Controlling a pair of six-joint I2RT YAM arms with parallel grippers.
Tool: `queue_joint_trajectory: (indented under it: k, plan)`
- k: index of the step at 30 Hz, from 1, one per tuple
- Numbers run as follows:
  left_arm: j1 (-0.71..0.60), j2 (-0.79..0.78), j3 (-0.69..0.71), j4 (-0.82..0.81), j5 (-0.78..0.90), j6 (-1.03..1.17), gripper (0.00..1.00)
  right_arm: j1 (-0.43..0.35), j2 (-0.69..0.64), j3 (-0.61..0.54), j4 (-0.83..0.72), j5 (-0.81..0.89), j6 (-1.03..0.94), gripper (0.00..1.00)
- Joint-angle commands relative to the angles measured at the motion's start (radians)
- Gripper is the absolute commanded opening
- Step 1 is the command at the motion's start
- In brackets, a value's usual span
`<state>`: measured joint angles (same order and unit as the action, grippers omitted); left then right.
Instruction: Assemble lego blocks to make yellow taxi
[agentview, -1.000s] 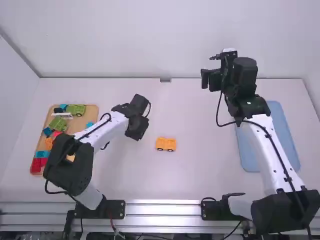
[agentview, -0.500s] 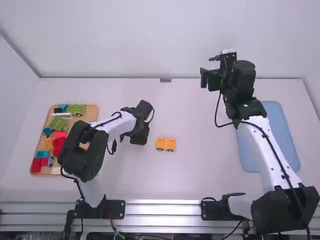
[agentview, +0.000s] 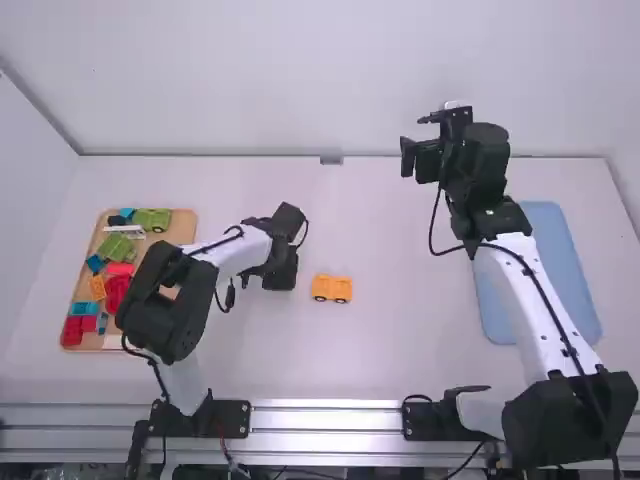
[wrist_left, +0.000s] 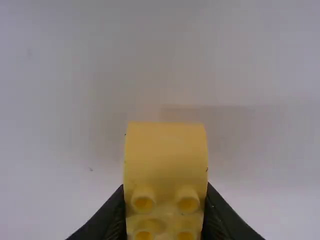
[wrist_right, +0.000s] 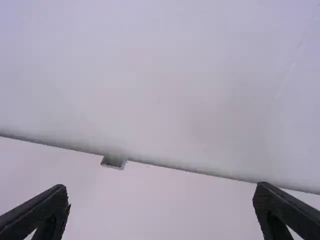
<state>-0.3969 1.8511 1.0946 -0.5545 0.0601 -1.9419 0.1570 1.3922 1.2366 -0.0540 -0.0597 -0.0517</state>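
Observation:
On the middle of the table (agentview: 390, 330) stands the orange-yellow car base (agentview: 332, 288) with dark wheels. Just left of it, my left gripper (agentview: 279, 278) hangs over the table, apart from the base. Seen from its wrist, the left gripper (wrist_left: 164, 220) is shut on a yellow block (wrist_left: 165, 155) with a smooth body and round studs facing the camera. Far from the base, toward the back wall, my right gripper (agentview: 422, 146) is held up. Its wrist view has the right gripper (wrist_right: 162, 205) standing wide open, nothing between its fingers.
A wooden tray (agentview: 185, 228) of coloured blocks and green car pieces lies at the left, partly behind the left arm. At the right a blue tray (agentview: 565, 265) lies beside and partly under the right arm. The back wall (agentview: 250, 90) rises behind the table.
The left gripper has come down closer to the table, then nearly stopped. The right arm has moved only very slightly left.

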Motion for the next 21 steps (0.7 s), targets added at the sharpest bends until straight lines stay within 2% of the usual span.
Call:
queue_joint_trajectory:
  k: [1,6,10,14,15,18,21]
  plan:
    - [-0.004,0.005,-0.023,0.001,0.011,-0.019,0.02,0.001,0.009,-0.007,0.005,0.001,0.003,0.98]
    - [0.000,0.005,-0.038,0.014,0.003,-0.043,0.02,0.001,0.009,-0.007,0.005,0.001,0.003,0.98]
    - [-0.002,0.005,-0.060,0.055,0.005,-0.040,0.13,0.001,0.009,-0.007,0.005,0.001,0.003,0.98]
    - [-0.004,0.005,-0.067,0.059,0.003,-0.040,0.44,0.001,0.009,-0.007,0.002,0.001,0.003,0.98]
    - [0.001,0.005,-0.067,0.059,0.004,-0.040,0.47,0.001,0.009,-0.007,0.002,0.001,0.003,0.98]
    - [-0.003,0.005,-0.066,0.060,0.003,-0.040,0.45,0.001,0.009,-0.007,0.002,0.001,0.003,0.98]
    - [0.005,0.003,-0.063,0.064,0.013,-0.017,0.30,0.001,0.009,-0.007,0.002,0.001,0.003,0.98]
